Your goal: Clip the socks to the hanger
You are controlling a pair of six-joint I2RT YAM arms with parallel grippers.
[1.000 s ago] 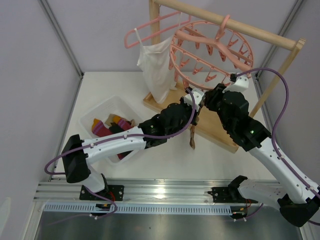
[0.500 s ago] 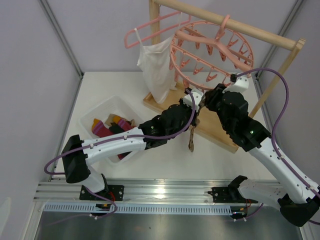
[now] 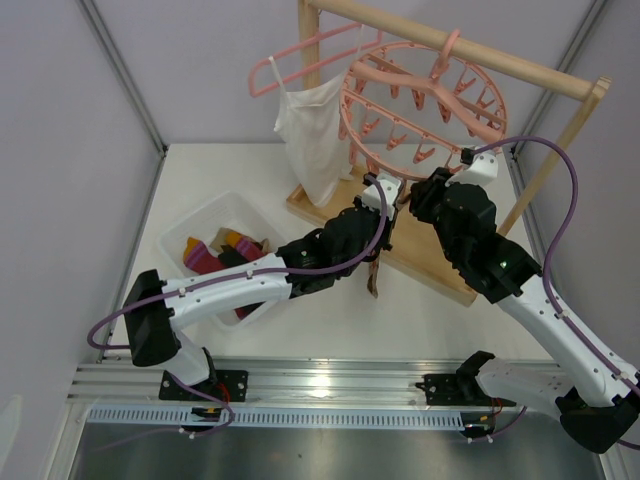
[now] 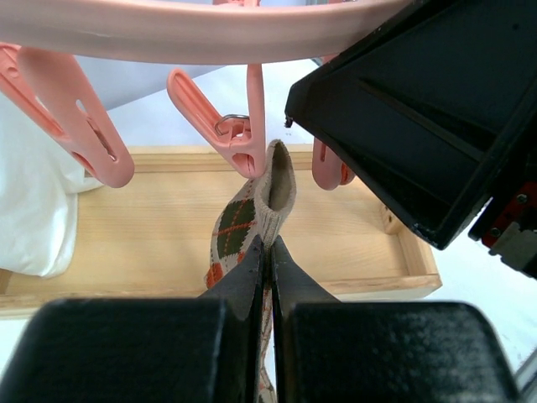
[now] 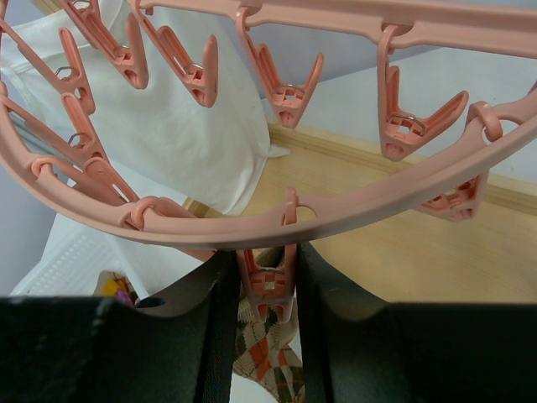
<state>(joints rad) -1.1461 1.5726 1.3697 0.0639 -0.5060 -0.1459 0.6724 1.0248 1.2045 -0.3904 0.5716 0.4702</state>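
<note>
The round pink hanger [image 3: 425,95] hangs from a wooden rail, and its ring [image 5: 377,210] crosses the right wrist view. My left gripper [image 3: 381,208] is shut on a tan argyle sock [image 3: 375,268] and holds its cuff [image 4: 275,180] up against a dangling pink clip [image 4: 248,138]. My right gripper [image 5: 267,269] is shut on that clip [image 5: 268,285], one finger on each side. The sock [image 5: 267,357] hangs just behind and below the clip. I cannot tell whether the cuff is between the clip's tips. More socks [image 3: 205,255] lie in the bin.
A white bin [image 3: 200,220] stands at the left of the table. A white camisole [image 3: 312,130] hangs on a thin pink coat hanger [image 3: 300,55]. The wooden rack base [image 3: 420,250] lies under the hanger. The right gripper body [image 4: 419,109] is close beside the left one.
My left gripper has held the sock nearly still, close to the clip. The right gripper has stayed on the clip.
</note>
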